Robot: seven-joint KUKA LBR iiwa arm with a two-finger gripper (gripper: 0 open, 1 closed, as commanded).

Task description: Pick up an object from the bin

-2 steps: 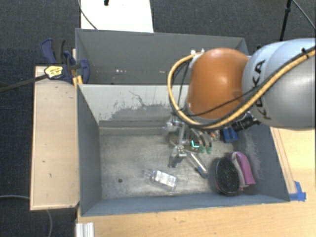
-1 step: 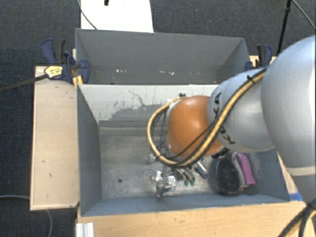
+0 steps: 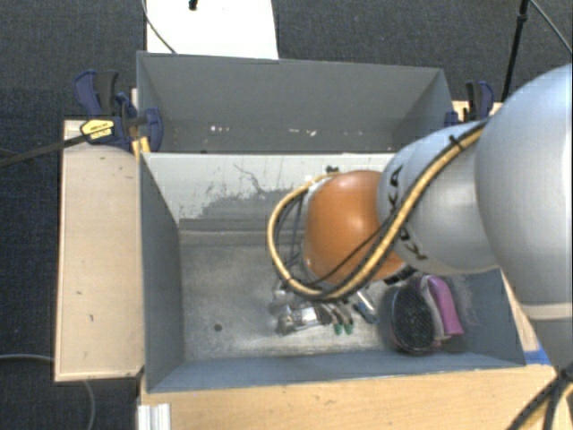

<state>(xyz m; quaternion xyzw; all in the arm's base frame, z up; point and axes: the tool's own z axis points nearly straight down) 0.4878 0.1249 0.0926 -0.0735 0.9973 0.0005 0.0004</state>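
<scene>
Small slim pieces with green tips point(image 3: 344, 327) lie on the bin floor at lower centre of the frame, and a bluish bit point(image 3: 365, 309) sits just up and right of them. My gripper point(image 3: 295, 316) is down low right beside them, on their left, at the floor. Jaws apart or together? I cannot tell from here. To the right, in the lower right corner, a round black brush head point(image 3: 410, 319) lies against a purple handle point(image 3: 441, 305). Above me are my orange cover point(image 3: 345, 218) and looping cables point(image 3: 279, 231). The left half of the grey bin point(image 3: 224, 267) is bare metal.
</scene>
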